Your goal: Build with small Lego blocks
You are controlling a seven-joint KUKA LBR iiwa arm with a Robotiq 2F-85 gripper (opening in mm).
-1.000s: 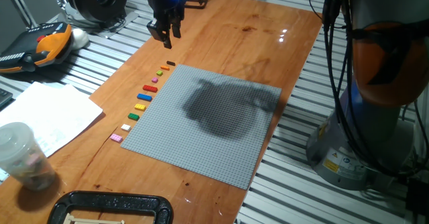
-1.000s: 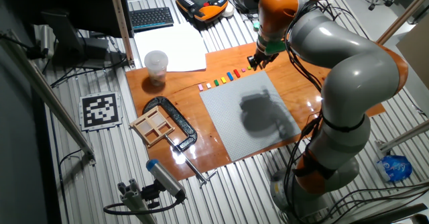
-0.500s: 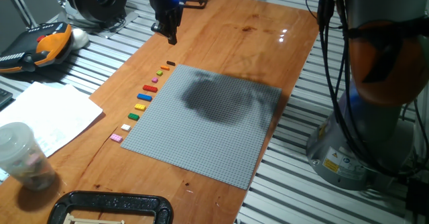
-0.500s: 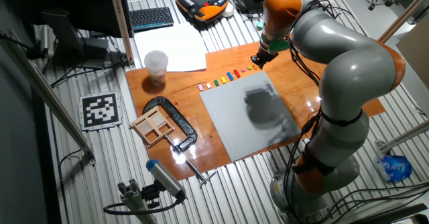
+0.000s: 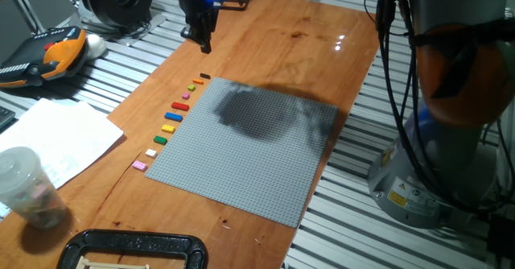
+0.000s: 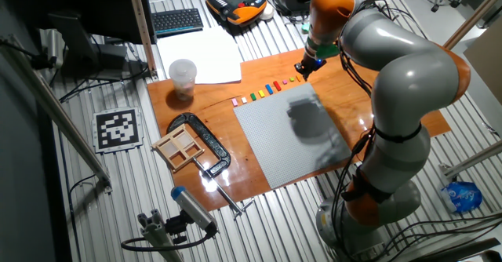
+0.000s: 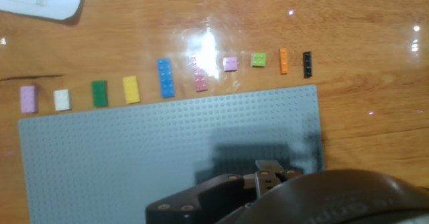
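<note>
The wooden surface carried the grey baseplate, which lay flat and bare of bricks. Above the far end of the surface hung the claw, clear of everything and carrying nothing; its fingers appeared drawn close together, though the gap between them could not be read with certainty in any view. The small Lego blocks lay in a single row on the wood just beside one edge of the baseplate, each apart from its neighbour. In the hand view the row ran from a pink brick through white, green, yellow, the long blue brick, further pink and green pieces and an orange brick to the dark brick at the corner end. The bricks were judged rigid, very light and smooth-sided, so liable to slide or tip under a glancing touch. A grip across the two long side faces, centred along the length, was judged most secure.
</note>
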